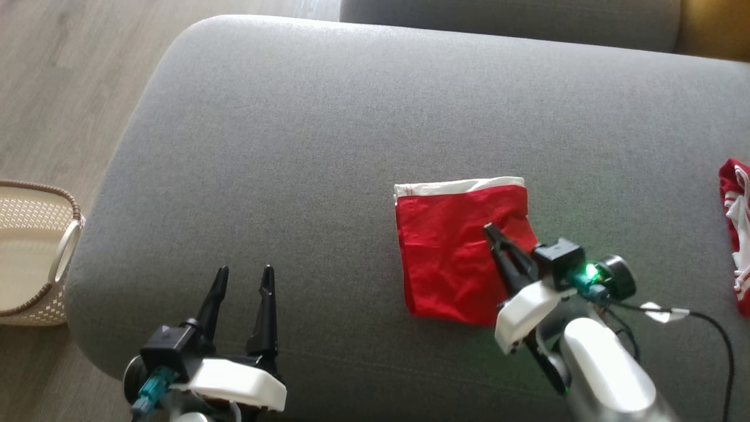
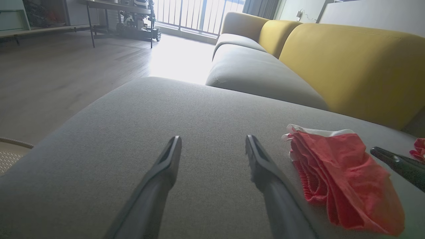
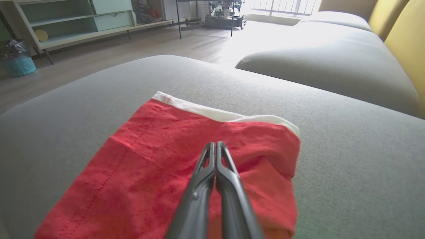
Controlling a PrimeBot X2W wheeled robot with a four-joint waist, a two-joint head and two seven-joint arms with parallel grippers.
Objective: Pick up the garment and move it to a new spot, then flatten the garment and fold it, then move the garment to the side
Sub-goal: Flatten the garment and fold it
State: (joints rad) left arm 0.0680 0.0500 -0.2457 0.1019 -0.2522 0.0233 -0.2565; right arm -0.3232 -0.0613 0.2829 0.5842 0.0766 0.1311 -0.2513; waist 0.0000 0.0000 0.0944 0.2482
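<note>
Surface: a grey seat (image 1: 293, 129) of a sofa is carrying everything; a yellow backrest (image 2: 348, 66) is rising behind it.
Room: a wood floor (image 1: 53, 88) is running along the left, with a basket (image 1: 23, 234) standing just beside the seat; shelves (image 3: 76, 20) are lining the far wall.
Garment: the garment (image 1: 451, 252), red with a white edge, is lying folded on the seat, right of centre; a red cloth (image 1: 735, 234) is lying well apart at the right edge.
Left end effector: the left end effector (image 1: 245, 271) is gaping wide, holding nothing, hovering over bare seat left of the garment.
Right end effector: the right end effector (image 1: 487, 228) is pressing its fingers together with nothing between them, tips over the garment's right part; whether they are touching the fabric I cannot tell.
Arms: the left is reaching in from the lower left with its fingers pointing up the head view; the right forearm is slanting in from the lower right, fingers pointing up and left.
</note>
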